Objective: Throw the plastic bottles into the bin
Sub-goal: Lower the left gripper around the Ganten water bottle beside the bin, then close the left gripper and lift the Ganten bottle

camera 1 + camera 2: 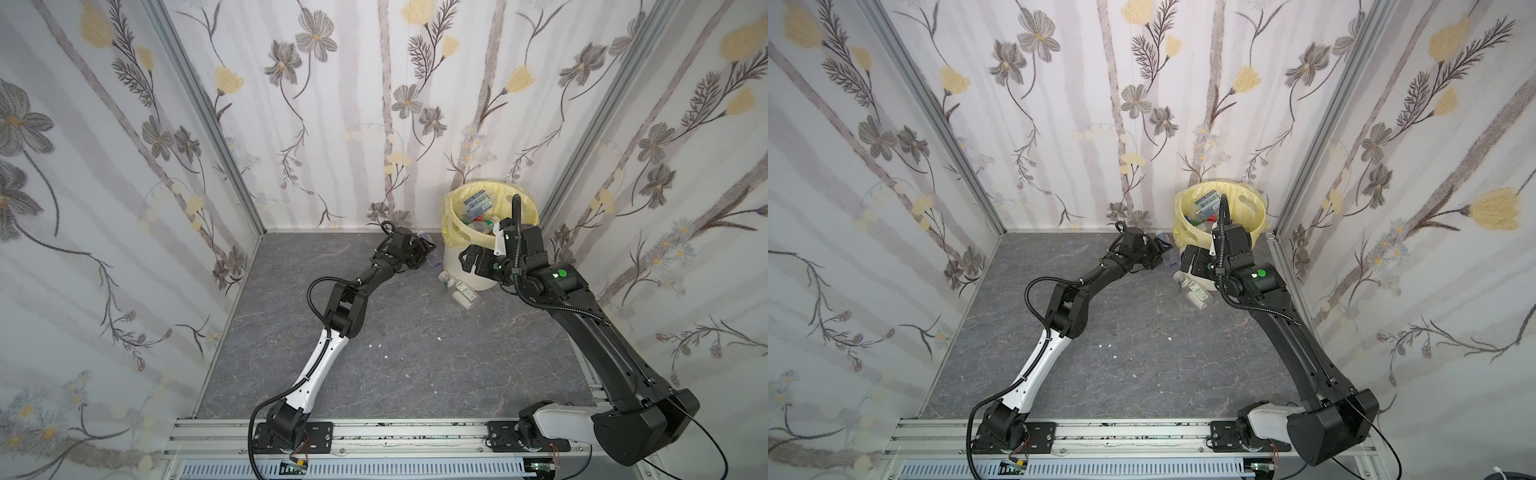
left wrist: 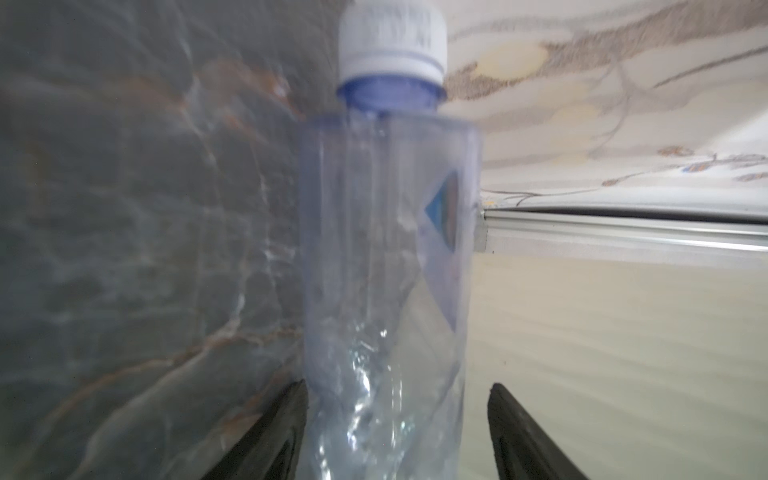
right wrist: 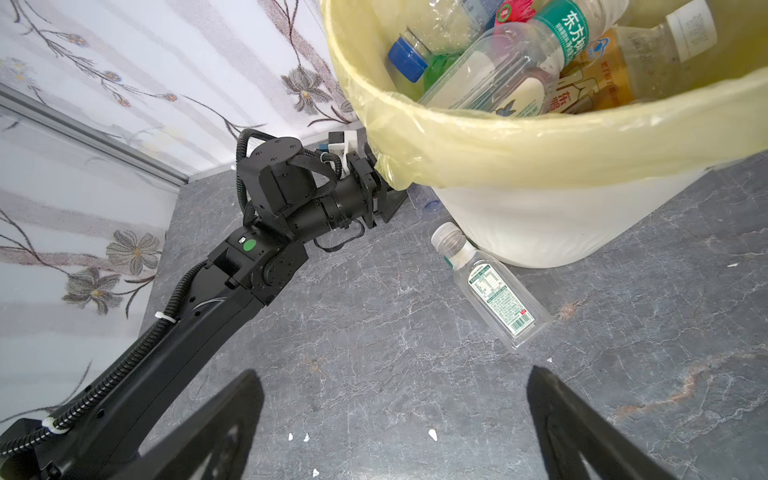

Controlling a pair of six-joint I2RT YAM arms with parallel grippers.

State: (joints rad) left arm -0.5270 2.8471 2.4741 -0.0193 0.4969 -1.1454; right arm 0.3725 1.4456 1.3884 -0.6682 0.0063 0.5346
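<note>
Left wrist view: the left hand [image 2: 397,386] straddles a clear bottle [image 2: 386,249] that lies on the grey marble-patterned worktop [image 2: 124,249] at the foot of the bin [image 2: 602,353]. One finger touches the bottle's wall and the other stands just clear, so no grip is made. The bottle looks empty: expect it to be light, thin-walled, smooth and slippery, and to buckle under pressure. Its lower body is already crumpled. Take hold across the flat-sided mid-body, below the stiffer shoulder and ribbed white cap [image 2: 392,41]. The right hand [image 3: 392,372] is spread wide and empty above a flat-sided, white-labelled bottle [image 3: 494,299] lying beside the ribbed cream bin, whose glossy yellow bag [image 3: 498,141] holds the other bottles [image 3: 498,75].
</note>
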